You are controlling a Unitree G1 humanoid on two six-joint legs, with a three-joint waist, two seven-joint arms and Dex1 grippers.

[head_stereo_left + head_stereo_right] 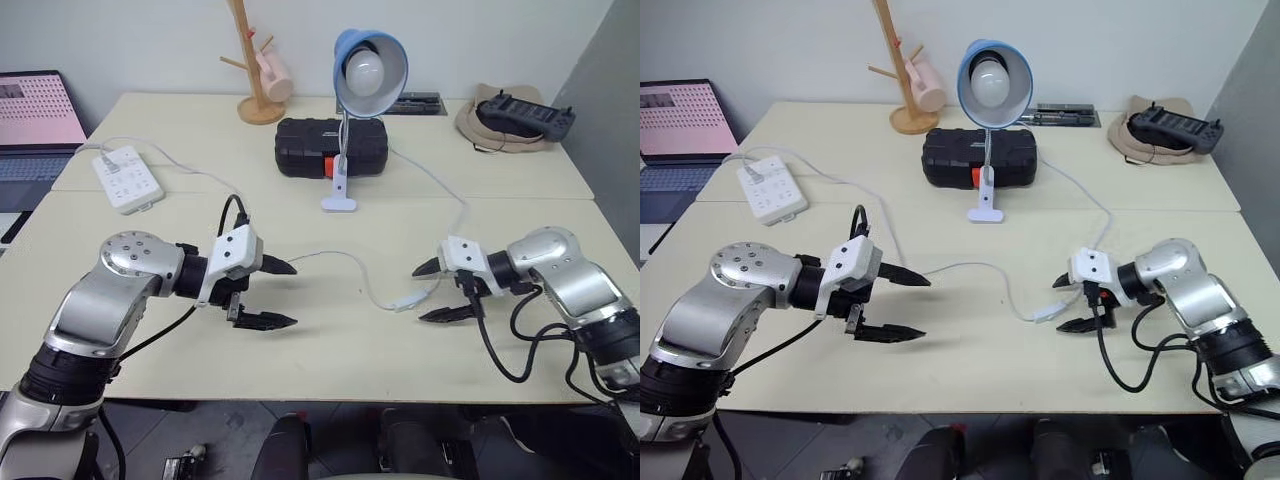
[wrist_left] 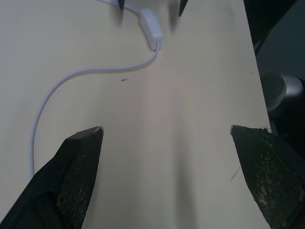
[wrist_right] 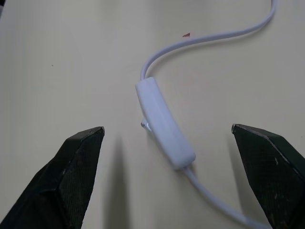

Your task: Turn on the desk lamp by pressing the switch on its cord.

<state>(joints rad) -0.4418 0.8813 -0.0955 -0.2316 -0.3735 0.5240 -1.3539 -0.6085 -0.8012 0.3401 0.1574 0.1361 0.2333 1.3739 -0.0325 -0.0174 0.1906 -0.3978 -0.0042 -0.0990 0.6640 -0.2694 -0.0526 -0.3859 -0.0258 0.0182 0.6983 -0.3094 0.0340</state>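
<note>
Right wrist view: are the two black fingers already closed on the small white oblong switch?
No, the right gripper stands wide open, and the small white oblong switch lies untouched on the table between its fingers.

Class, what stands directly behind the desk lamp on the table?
A black case with an orange latch lies behind the lamp. The lamp's stem covers part of its front; anything behind the case is hidden.

No readable text; laptop screen (image 1: 38, 108) pattern perhaps print, illegible.
</note>
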